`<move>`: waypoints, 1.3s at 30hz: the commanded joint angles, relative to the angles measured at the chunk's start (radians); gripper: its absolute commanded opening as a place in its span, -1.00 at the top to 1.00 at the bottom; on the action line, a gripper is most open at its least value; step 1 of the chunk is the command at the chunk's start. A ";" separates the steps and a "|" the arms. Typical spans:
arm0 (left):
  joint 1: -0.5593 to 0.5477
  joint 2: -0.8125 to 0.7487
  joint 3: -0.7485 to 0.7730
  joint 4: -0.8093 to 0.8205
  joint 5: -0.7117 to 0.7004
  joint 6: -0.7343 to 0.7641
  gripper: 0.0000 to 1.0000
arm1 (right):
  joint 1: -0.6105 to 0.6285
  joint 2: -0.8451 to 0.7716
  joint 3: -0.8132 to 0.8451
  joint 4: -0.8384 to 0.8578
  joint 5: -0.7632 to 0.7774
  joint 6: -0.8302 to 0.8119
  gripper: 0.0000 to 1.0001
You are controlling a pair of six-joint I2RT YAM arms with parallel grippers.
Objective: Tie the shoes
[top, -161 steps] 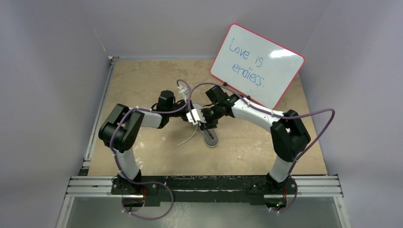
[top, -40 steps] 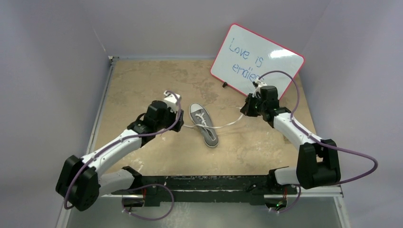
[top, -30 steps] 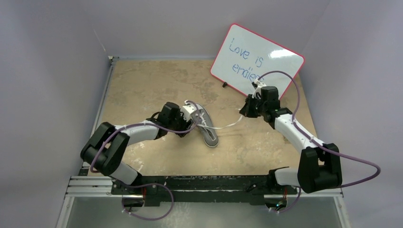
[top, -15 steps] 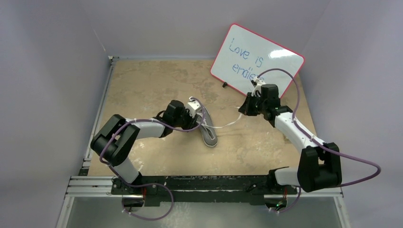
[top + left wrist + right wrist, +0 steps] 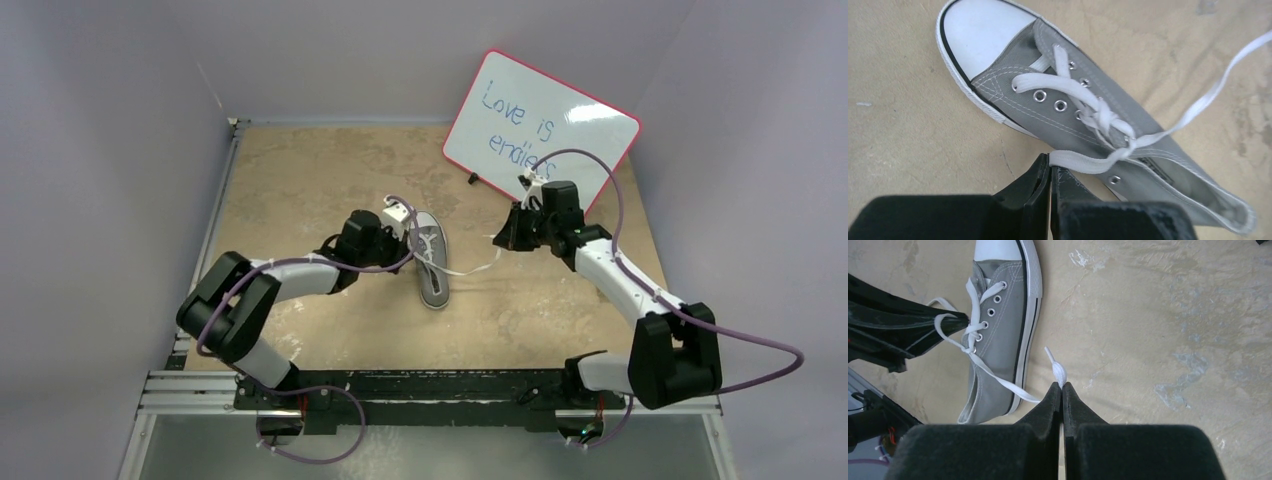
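A single grey canvas shoe [image 5: 430, 262] [image 5: 1108, 120] [image 5: 998, 340] with white toe cap lies on the tan table, toe pointing away from the arm bases. My left gripper [image 5: 400, 222] [image 5: 1049, 162] sits at its left side, shut on a white lace [image 5: 1088, 162] close to the eyelets. My right gripper [image 5: 500, 240] [image 5: 1062, 388] is to the right of the shoe, shut on the other lace [image 5: 1058, 371] near its tip; this lace [image 5: 470, 268] runs slack from the shoe's eyelets across the table.
A whiteboard [image 5: 540, 135] with a red frame and blue writing leans against the back wall, just behind the right arm. Grey walls enclose the table on three sides. A metal rail [image 5: 430, 392] carries both arm bases at the near edge.
The left gripper swung in from the left to the shoe and closed on a lace beside the eyelets. The right gripper shifted slightly left, still holding its lace end, and that lace slackened.
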 commanded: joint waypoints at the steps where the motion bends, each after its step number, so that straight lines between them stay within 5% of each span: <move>1: 0.000 -0.165 -0.035 0.008 0.031 -0.103 1.00 | -0.002 -0.065 0.024 -0.068 0.019 0.028 1.00; 8: 0.000 -0.273 -0.034 0.011 0.015 -0.135 1.00 | -0.003 -0.088 0.062 -0.083 -0.029 0.040 1.00; 19: -0.006 -0.182 0.070 0.060 0.034 -0.106 1.00 | -0.003 0.009 0.195 -0.059 -0.115 0.151 1.00; 26: -0.014 -0.195 0.082 -0.014 0.097 -0.066 1.00 | -0.003 0.023 0.212 -0.038 -0.025 0.212 1.00; 39: -0.026 -0.124 0.043 0.126 0.199 -0.063 1.00 | 0.012 0.397 0.538 -0.010 -0.189 0.108 1.00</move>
